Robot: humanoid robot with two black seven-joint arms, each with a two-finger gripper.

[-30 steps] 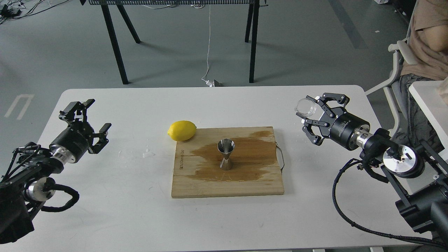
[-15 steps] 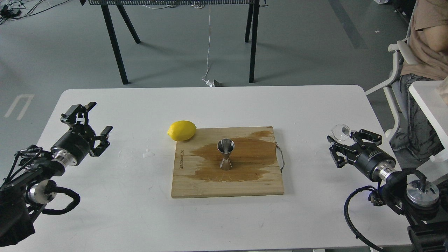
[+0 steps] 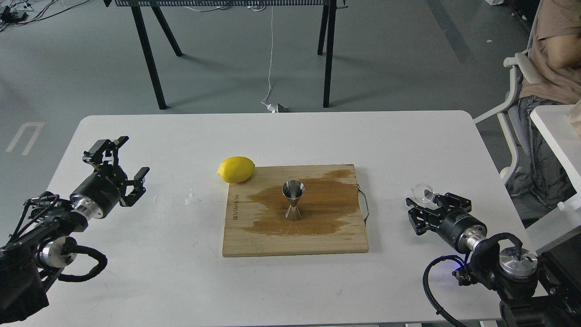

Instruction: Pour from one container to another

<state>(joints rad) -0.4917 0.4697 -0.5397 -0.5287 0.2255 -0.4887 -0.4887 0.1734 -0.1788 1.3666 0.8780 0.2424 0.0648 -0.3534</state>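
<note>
Hands low, spread, flanking jigger.

White desk with rounded corners.
A wooden cutting board lies at its centre; a lemon sits at the board's far-left corner; a clear cup is held in the right gripper.

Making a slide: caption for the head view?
Right gripper holding clear cup; steel jigger upright on wet board.
</note>
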